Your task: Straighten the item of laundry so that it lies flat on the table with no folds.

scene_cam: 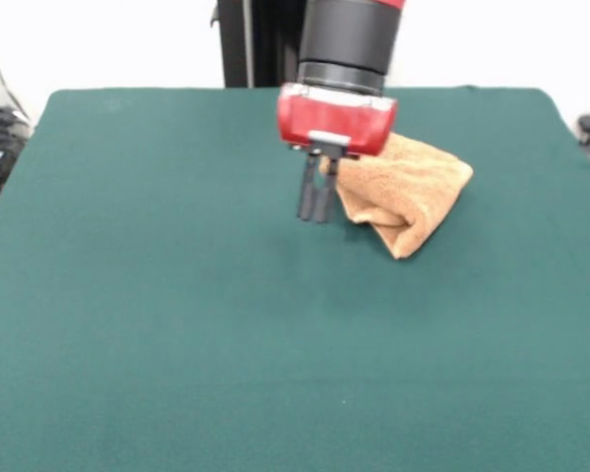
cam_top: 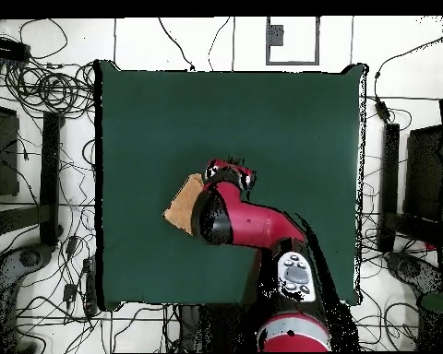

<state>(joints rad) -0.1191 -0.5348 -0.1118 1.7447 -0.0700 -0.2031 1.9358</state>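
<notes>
hand (scene_cam: 316,202) beside rumpled towel (scene_cam: 408,192), maybe touching

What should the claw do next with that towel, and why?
Probably shift sideways and down onto the towel's nearest edge to grip it. The towel is still bunched and folded over on the table, and the claw hangs just beside it with its fingers close together, seemingly holding nothing. Pulling that edge outward should start flattening it.
</notes>
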